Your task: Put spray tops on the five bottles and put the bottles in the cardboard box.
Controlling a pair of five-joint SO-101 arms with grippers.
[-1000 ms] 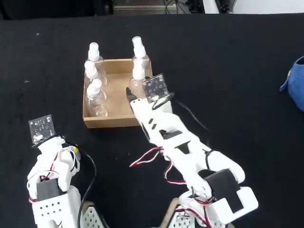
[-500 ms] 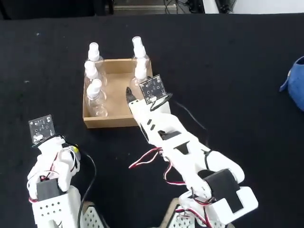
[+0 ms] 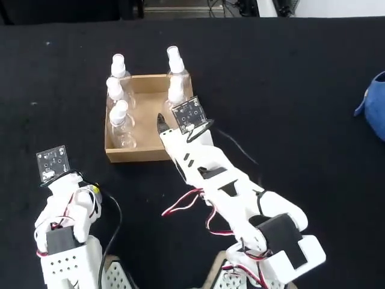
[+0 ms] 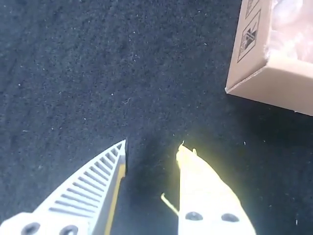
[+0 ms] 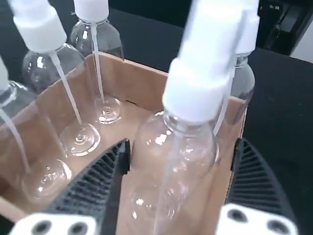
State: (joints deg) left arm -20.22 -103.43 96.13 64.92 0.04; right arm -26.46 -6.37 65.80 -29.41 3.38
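At the lower left of the high view, my left gripper (image 4: 151, 147) hangs half open and empty over the black counter (image 3: 301, 90). At centre, five bottles (image 3: 122, 123) with spray tops stand in the cardboard box (image 3: 135, 153). My right gripper (image 5: 182, 147) is spread wide around one bottle (image 5: 171, 166) by the box's right wall.

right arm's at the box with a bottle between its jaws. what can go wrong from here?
1. The right gripper straddles the bottle with its jaws open. As it pulls out, a finger may catch the bottle and tip it.
2. That bottle stands close to another bottle by the cardboard box wall, so a tip could knock the neighbour over too.
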